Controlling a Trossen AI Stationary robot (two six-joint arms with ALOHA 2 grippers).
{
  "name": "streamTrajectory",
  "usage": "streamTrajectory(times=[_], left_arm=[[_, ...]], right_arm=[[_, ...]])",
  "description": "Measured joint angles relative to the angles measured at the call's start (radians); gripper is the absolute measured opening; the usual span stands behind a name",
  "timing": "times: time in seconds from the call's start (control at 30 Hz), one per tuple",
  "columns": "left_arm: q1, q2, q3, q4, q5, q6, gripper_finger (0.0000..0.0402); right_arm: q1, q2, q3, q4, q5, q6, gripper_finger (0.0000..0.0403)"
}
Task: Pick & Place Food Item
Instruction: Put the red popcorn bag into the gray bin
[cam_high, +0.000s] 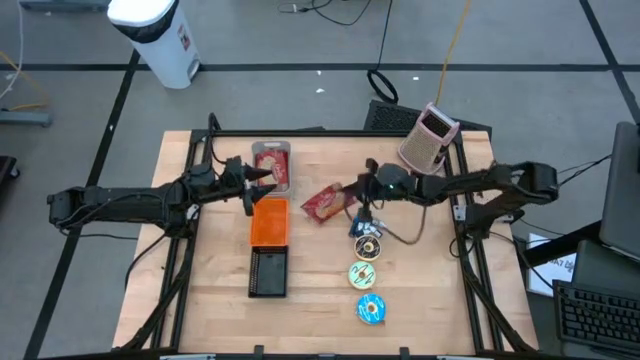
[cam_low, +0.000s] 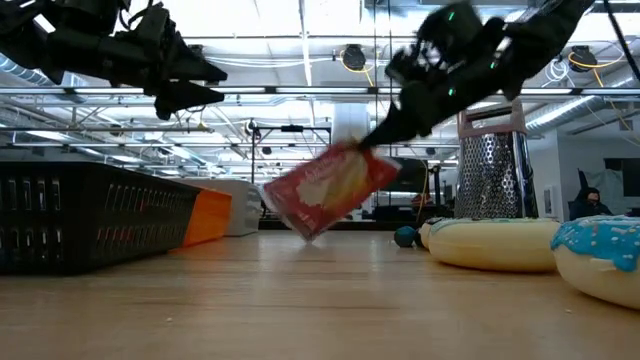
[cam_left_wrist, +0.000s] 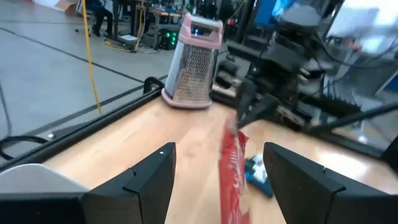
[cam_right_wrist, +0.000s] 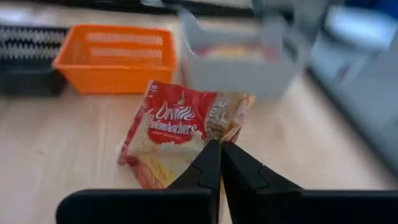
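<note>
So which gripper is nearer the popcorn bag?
Right. The right gripper is shut on the popcorn bag, lifting it; the left gripper waits, jaws open, over the baskets.

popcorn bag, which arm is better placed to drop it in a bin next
Right. The right gripper already pinches the popcorn bag by an edge, lifted off the table; the left gripper hangs open and empty above the orange bin.

Grey floor (cam_high: 300, 40); white bin (cam_high: 160, 35); ceiling lights (cam_low: 352, 57).

A pink-handled grater (cam_high: 428, 137) stands at the bench's (cam_high: 200, 310) far corner; three doughnuts (cam_high: 366, 275) line up near an orange basket (cam_high: 269, 221) and a black basket (cam_high: 268, 272).
</note>
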Motion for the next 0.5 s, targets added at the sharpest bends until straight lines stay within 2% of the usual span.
streamTrajectory(times=[0.1, 0.2, 0.33, 0.5], left_arm=[[0.0, 0.039, 0.0, 0.051, 0.016, -0.034, 0.0241], [0.0, 0.093, 0.011, 0.102, 0.051, -0.048, 0.0241], [0.0, 0.2, 0.066, 0.1, 0.112, -0.089, 0.0241], [-0.027, 0.359, 0.187, 0.089, 0.216, -0.077, 0.0241]], right_arm=[[0.093, -0.038, 0.0, 0.02, 0.106, -0.223, 0.0001], [0.174, -0.06, 0.0, 0.051, 0.243, -0.349, 0.0], [0.245, -0.073, 0.0, 0.056, 0.417, -0.384, 0.0], [0.28, -0.073, 0.0, 0.052, 0.441, -0.393, 0.0]])
